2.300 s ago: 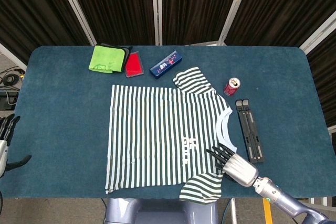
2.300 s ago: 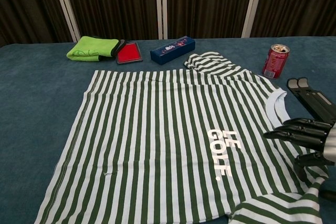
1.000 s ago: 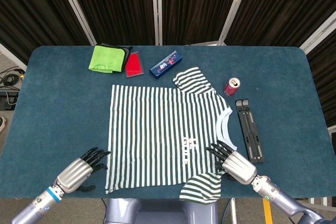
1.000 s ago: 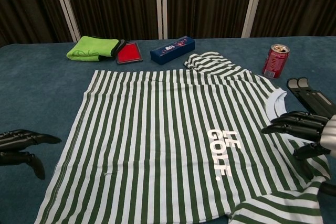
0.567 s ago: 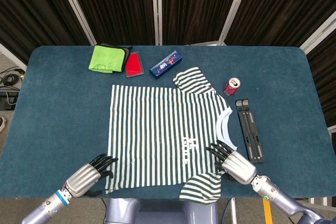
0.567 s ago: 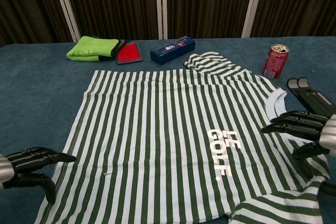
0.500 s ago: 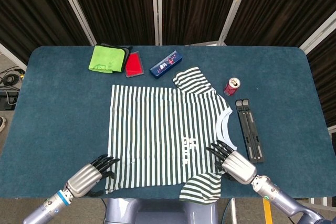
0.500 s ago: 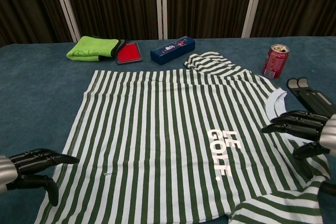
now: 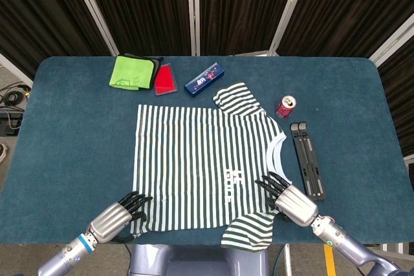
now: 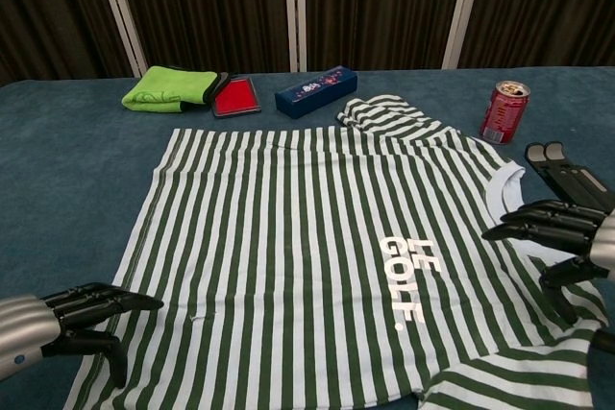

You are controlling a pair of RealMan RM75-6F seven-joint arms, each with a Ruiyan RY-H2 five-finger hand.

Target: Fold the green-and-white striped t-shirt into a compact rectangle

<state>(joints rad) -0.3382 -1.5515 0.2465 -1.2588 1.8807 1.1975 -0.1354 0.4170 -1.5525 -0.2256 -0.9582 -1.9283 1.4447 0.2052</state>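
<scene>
Reaching for near edge | t-shirt (image 9: 200, 166) flat mid-table, soft, light, likely to bunch | left hand (image 9: 116, 218) fingers spread, empty, at hem corner | right hand (image 9: 289, 200) spread, empty, over shoulder | pinch hem corner and shoulder seam.

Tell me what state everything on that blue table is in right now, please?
Green-and-white striped cotton t-shirt: spread flat, unfolded, both sleeves sticking out.
Left robot hand: open, fingers at the shirt's bottom corner.
Right robot hand: open, over the shirt near the collar.
Red soda can: upright.
Lime green cloth: folded.
Black folding stand: collapsed flat.
Dark blue box: closed, lying flat.
</scene>
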